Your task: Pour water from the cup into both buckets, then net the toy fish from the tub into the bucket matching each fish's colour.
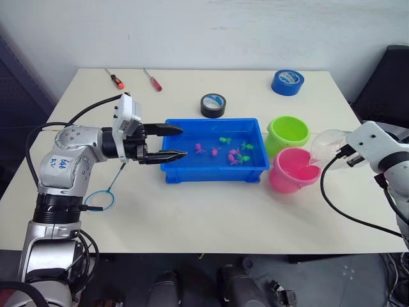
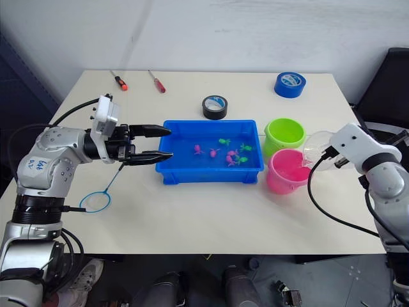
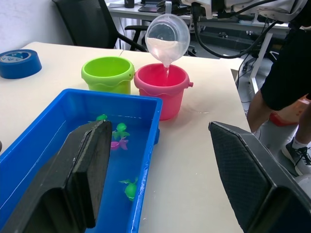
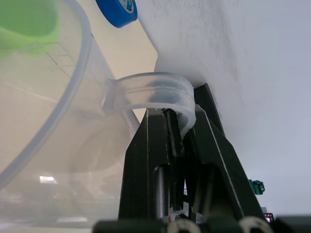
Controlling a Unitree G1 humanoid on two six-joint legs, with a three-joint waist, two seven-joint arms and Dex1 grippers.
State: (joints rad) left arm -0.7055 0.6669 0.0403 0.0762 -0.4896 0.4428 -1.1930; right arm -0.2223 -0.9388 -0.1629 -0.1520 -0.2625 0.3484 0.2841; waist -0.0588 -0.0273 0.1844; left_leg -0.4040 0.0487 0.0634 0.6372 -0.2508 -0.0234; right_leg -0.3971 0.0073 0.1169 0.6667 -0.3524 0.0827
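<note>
- Tub (image 1: 214,171): bright blue.
- Toy fish (image 1: 233,155): magenta and green.
- Buckets: lime green bucket (image 1: 287,132), pink bucket (image 1: 293,170).
- Cup (image 3: 167,36): clear, translucent.
- Net (image 1: 99,199): light blue rim.
- Tape rolls, upper frame: blue roll (image 1: 287,82), black roll (image 1: 213,105).
- Screwdrivers (image 1: 152,80): red handles.
- Tabletop (image 1: 192,211): cream.
- Left gripper (image 1: 177,142): black fingers.

Your right arm tips the cup (image 2: 317,148) over the pink bucket (image 2: 286,170), seemingly pouring; your left gripper (image 2: 163,142) hangs open at the tub (image 2: 211,176).

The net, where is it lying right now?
The net lies flat on the table on the robot's left, beneath the left gripper, with its handle angled toward the blue tub.
</note>
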